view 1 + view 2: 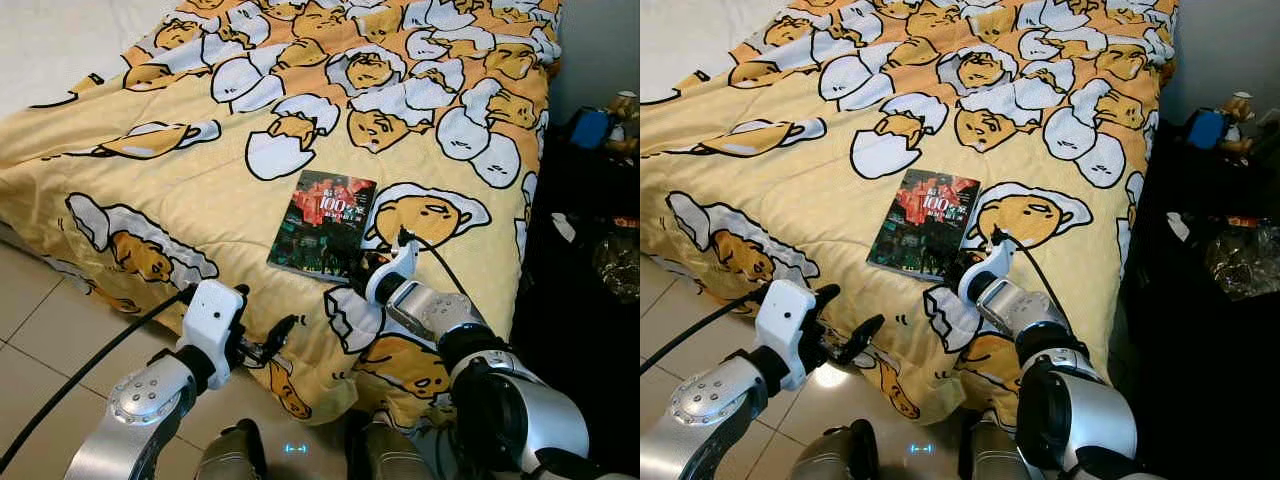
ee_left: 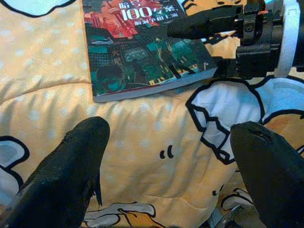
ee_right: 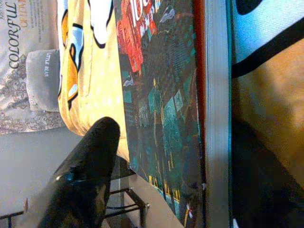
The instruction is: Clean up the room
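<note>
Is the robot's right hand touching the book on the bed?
Touching. In the left wrist view, one black finger of the right gripper lies across the cover of the book at its near corner.

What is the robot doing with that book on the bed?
The robot stands at the edge of a bed with a yellow egg-cartoon blanket. A book with a dark red and green cover lies flat on it. The right gripper is at the book's near corner, one finger over the cover, as if about to pick it up. The left gripper hangs open near the blanket's edge, holding nothing.
</note>
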Motion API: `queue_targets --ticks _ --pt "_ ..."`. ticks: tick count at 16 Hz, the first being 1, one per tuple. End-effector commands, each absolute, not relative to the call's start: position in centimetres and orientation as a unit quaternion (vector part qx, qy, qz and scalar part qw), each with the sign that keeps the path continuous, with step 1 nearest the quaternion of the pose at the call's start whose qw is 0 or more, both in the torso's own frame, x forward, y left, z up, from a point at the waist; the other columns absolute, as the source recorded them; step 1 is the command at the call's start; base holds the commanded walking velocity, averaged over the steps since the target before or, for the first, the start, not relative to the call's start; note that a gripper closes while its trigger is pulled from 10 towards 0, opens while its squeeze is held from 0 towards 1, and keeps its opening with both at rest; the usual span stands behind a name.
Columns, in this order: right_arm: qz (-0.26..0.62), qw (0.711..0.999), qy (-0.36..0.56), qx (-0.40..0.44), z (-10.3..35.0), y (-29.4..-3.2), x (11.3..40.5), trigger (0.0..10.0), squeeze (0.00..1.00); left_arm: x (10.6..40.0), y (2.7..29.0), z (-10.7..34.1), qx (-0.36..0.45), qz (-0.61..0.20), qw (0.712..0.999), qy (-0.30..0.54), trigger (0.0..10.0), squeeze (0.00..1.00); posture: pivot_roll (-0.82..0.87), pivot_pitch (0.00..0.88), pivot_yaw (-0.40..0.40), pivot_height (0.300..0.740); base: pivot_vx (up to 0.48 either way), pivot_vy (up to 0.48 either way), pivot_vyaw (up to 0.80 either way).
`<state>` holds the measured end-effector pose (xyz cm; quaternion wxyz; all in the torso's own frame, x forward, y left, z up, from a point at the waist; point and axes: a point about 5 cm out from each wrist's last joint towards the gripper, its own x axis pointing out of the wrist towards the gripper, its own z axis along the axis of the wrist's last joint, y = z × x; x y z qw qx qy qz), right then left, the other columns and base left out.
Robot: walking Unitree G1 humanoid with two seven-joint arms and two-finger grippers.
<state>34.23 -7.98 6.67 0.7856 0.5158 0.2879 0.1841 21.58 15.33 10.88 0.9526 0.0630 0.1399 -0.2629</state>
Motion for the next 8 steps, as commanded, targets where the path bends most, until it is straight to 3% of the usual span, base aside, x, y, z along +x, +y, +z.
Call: queue_targets --ticks 1,8 --pt "0.175 0.783 0.287 0.524 6.43 -8.14 34.15 0.0 0.00 21.47 15.38 10.52 0.065 -0.262 0.952 0.146 10.0 0.00 -0.10 0.194 -0.026 0.740 0.000 0.000 0.00" --pt "0.157 0.784 0.296 0.523 5.57 -8.50 33.69 0.0 0.00 21.71 15.74 10.47 0.068 -0.257 0.953 0.147 10.0 0.00 -0.09 0.177 -0.012 0.740 0.000 0.000 0.00"
